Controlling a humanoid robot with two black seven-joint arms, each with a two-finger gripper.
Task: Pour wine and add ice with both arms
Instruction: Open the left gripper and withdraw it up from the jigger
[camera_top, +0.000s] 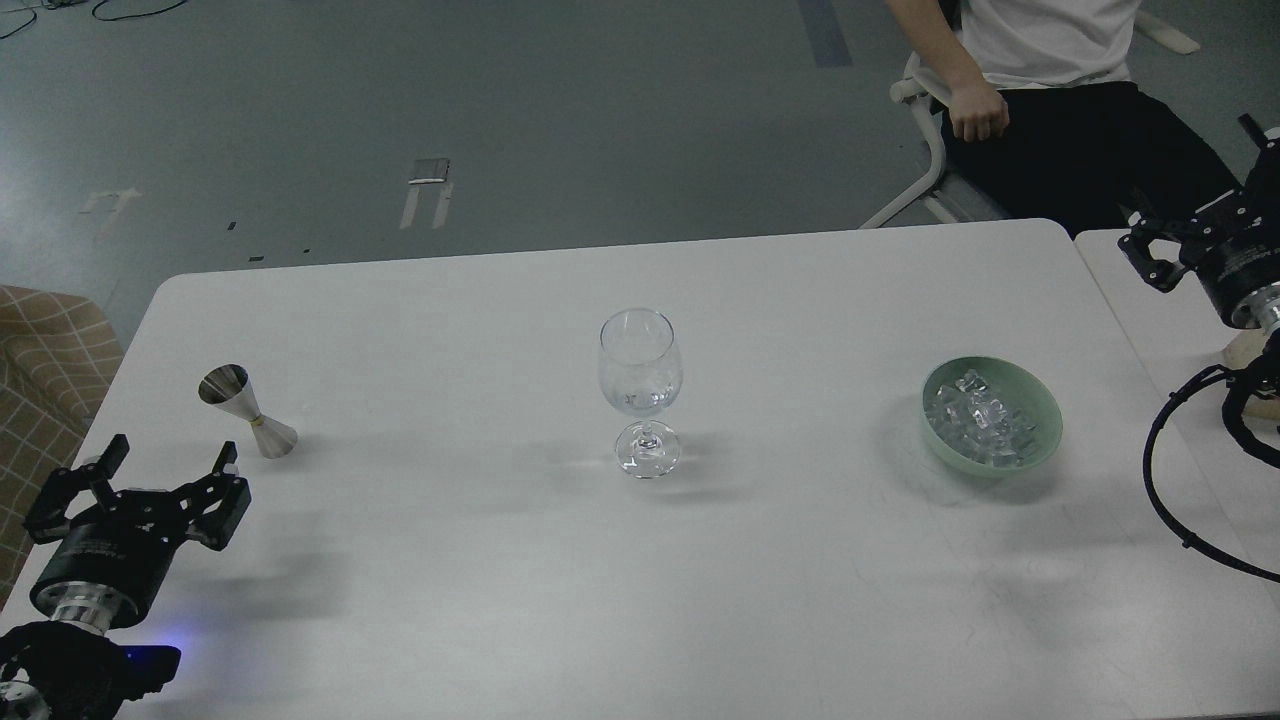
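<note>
- Left tool (165, 468): fingers spread apart, holding nothing, above near-left tabletop (500, 600).
- Steel jigger (247, 411): upright, just beyond left tool.
- Wine glass (641, 390): upright, mid-tabletop.
- Ice (980, 415): piled in green bowl (1040, 400), right.
- Right tool (1150, 250): far right edge, empty; opening indiscernible.

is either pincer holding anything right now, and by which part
Nothing is held. The left pincer is open and empty near the jigger; the right pincer shows nothing between its fingers, well away from the ice bowl.
</note>
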